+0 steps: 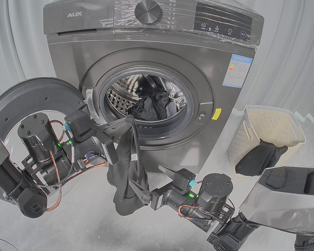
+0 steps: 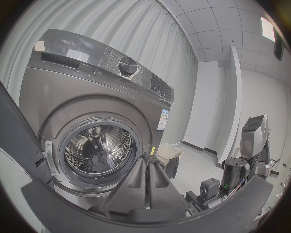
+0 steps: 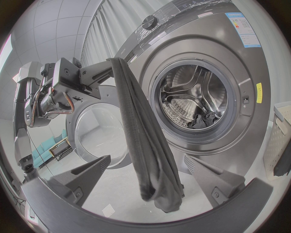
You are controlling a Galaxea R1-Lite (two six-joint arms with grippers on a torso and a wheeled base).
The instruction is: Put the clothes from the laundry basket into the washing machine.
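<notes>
A long dark garment [image 1: 127, 158] hangs in front of the washing machine [image 1: 78, 60], just below its open drum [image 1: 131, 88]. My left gripper [image 1: 127, 121] is shut on the garment's top end, and the cloth [image 2: 150, 158] shows between the closed fingers. My right gripper [image 1: 144, 174] is open lower down, its fingers [image 3: 91, 170] spread on either side of the hanging garment [image 3: 142, 130] without touching it. More dark clothes [image 1: 151, 106] lie inside the drum. The cream laundry basket [image 1: 275, 125] stands to the machine's right with a dark piece of clothing [image 1: 259, 159] draped over its front rim.
The machine's round door [image 1: 30, 92] is swung fully open to the left, right behind my left arm. Pale floor [image 1: 90, 228] lies in front of the machine, and white curtains [image 1: 301, 54] hang behind it.
</notes>
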